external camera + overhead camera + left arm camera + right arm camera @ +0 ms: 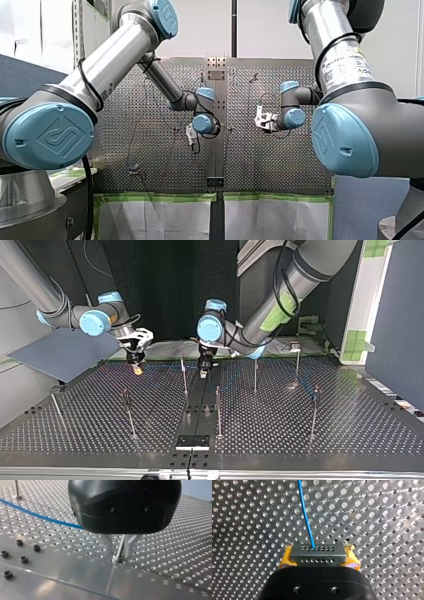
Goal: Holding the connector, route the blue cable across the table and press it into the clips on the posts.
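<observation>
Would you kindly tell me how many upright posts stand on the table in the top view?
7 posts: four in the near row, and three in the far row. Others may be hidden.

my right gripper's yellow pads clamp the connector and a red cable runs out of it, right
Not red: the right wrist view shows a blue cable leaving the connector, clamped between the yellow pads of my right gripper.

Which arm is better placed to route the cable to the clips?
Right. My right pincer clamps the connector, with the cable running from it. My left pincer holds nothing; it only straddles a thin rod.
</observation>
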Available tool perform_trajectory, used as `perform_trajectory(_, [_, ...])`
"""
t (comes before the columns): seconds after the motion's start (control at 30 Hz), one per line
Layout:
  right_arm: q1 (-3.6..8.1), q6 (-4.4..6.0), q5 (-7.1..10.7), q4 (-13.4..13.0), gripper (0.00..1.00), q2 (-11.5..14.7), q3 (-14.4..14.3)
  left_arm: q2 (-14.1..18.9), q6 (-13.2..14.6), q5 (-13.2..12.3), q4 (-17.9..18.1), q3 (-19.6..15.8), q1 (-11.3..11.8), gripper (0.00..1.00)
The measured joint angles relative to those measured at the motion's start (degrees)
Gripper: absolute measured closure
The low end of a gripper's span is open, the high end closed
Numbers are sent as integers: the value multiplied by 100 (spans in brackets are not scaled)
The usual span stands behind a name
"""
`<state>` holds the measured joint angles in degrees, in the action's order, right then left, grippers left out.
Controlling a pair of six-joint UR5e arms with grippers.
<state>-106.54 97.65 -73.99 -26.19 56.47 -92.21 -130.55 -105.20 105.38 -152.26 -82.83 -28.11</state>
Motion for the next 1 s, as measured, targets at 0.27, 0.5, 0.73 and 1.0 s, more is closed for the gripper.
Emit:
perform_trajectory(0.27, [59,-15,143,11,100,0,2,5,338,366,-363,1,-204,0])
perform_trajectory(0.5, [127,-16,205,18,100,1,6,146,485,701,-698,-1,-432,0])
perform_trajectory(0.73, [259,-11,208,49,100,1,6,323,485,1084,-1075,-3,-806,0])
perform_trajectory(1.0, [409,0,214,72,100,2,6,371,531,1424,-1356,2,-1146,0])
